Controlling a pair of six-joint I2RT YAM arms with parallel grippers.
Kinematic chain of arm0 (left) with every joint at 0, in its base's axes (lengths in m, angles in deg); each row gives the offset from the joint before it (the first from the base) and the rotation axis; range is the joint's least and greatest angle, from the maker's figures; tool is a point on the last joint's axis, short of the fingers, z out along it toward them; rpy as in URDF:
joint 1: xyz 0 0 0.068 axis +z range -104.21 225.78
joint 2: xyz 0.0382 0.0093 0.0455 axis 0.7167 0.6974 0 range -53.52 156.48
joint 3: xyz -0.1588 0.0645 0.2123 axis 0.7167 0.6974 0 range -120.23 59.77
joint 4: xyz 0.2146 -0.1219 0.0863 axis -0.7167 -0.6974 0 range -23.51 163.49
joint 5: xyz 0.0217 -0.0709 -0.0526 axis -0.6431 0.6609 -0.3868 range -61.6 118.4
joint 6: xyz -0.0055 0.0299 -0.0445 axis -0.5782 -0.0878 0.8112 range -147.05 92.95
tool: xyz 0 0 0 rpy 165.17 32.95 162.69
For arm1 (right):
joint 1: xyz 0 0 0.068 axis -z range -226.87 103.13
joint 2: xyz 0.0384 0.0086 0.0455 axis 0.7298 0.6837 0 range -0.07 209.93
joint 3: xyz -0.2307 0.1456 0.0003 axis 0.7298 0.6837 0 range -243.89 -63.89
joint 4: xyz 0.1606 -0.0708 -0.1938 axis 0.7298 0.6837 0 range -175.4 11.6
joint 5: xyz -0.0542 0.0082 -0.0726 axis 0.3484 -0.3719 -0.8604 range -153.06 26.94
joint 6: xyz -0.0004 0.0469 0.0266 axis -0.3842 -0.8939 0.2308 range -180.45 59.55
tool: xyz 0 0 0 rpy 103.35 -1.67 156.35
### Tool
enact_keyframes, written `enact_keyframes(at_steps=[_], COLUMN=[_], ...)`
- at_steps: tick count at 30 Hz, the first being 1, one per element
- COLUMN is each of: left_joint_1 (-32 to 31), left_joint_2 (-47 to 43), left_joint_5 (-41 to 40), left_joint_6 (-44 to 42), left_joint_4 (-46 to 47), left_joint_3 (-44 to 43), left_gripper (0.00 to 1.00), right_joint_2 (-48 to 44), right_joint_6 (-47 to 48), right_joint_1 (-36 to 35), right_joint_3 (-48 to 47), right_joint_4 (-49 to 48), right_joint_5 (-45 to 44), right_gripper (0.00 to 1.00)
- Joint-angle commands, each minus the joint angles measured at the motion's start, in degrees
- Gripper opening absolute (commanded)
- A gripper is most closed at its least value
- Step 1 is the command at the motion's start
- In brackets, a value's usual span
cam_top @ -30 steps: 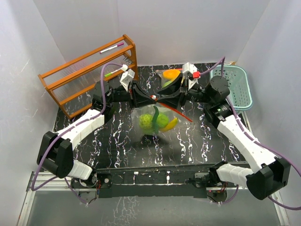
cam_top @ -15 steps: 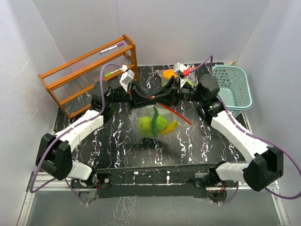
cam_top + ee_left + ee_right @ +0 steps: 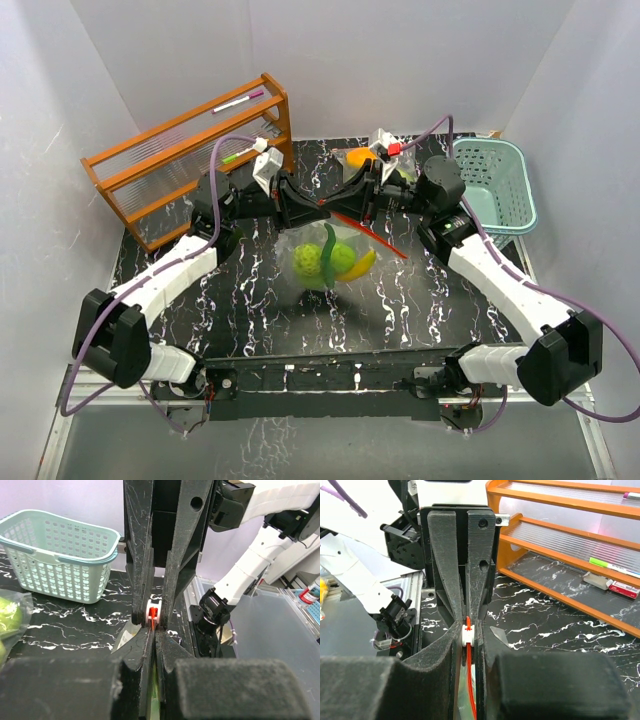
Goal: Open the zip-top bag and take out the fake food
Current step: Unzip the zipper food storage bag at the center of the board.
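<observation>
My left gripper (image 3: 312, 206) is clamped fully shut on the top edge of the clear plastic zip-top bag (image 3: 350, 238). The bag hangs between my two arms above the middle of the black marbled table (image 3: 250, 300). Just right of it, my right gripper (image 3: 340, 197) has its jaws drawn in almost to touching. They hold the small white slider (image 3: 466, 631) at the end of the red zip strip (image 3: 385, 245).

Both grips look set, but I judge the opening hardly begun. The round green plastic pieces (image 3: 312, 262) and the yellow toy banana (image 3: 364, 264) sit inside the bag. Unzipping and emptying are left.

Only the overhead view shows the hanging bag and its load. It also shows an orange toy piece (image 3: 360, 157) lying behind my grippers, in a second clear bag with green pieces. The left wrist view shows my right fingers meeting mine at the slider, with the pale-teal slotted basket (image 3: 60, 575) beyond. The right wrist view shows the strip running down between my own pads, and the orange wooden rack (image 3: 570, 535) at right.
</observation>
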Motion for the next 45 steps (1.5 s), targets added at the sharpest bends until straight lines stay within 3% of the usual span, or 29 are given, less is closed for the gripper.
enact_keyframes(at_steps=[1, 7, 12, 16, 22, 28, 32, 36, 37, 41, 45], left_joint_1=[-0.16, 0.65, 1.94, 4.89, 10.21, 15.81, 16.52, 16.5, 16.47, 16.09, 15.78], left_joint_2=[-5.39, -7.64, -6.35, -5.06, -3.81, -1.81, 0.56, 5.57, 6.83, 10.35, 13.74], left_joint_5=[-5.89, -8.21, -8.86, -9.02, -15.31, -19.66, -16.95, -10.47, -8.36, -2.77, 1.0], left_joint_6=[-3.66, -4.72, -8.29, -3.69, -2.14, 5.74, 8.75, 18.32, 20.67, 28.68, 38.59], left_joint_4=[-0.14, -2.01, -9.44, -4.46, -5.05, 0.21, 3.25, 14.66, 17.32, 30.01, 44.29], left_joint_3=[0.03, -0.3, -3.57, -3.28, -4.07, -4.07, -4.71, -3.8, -3.58, -0.36, 2.75], left_gripper=[0.0, 0.0, 0.0, 0.0, 0.0, 0.0, 0.0, 0.0, 0.0, 0.0, 0.0], right_joint_2=[-0.97, -4.06, -6.21, -7.89, -13.62, -20.75, -25.23, -26.01, -25.69, -23.39, -20.16], right_joint_6=[1.86, 3.72, 5.66, 7.08, 8.34, 8.16, 7.31, 6.5, 6.37, 6.53, 6.37], right_joint_1=[-0.3, -0.24, -0.19, -0.22, -0.22, -0.24, -0.26, -0.24, -0.2, -0.26, -0.19], right_joint_3=[-3.09, 0.57, 4.94, 7.71, 13.16, 20.12, 23.58, 23.88, 23.47, 20.61, 16.6], right_joint_4=[4.57, 6.73, 6.93, 9.11, 13.61, 19.12, 21.19, 20.63, 20.42, 19.4, 17.03], right_joint_5=[-3.48, -4.65, -6.39, -7.7, -10.86, -14.38, -16.66, -18.86, -19.89, -22.26, -25.77], right_gripper=[0.07, 0.07, 0.07, 0.07, 0.07, 0.07, 0.07, 0.08, 0.11, 0.54, 0.6])
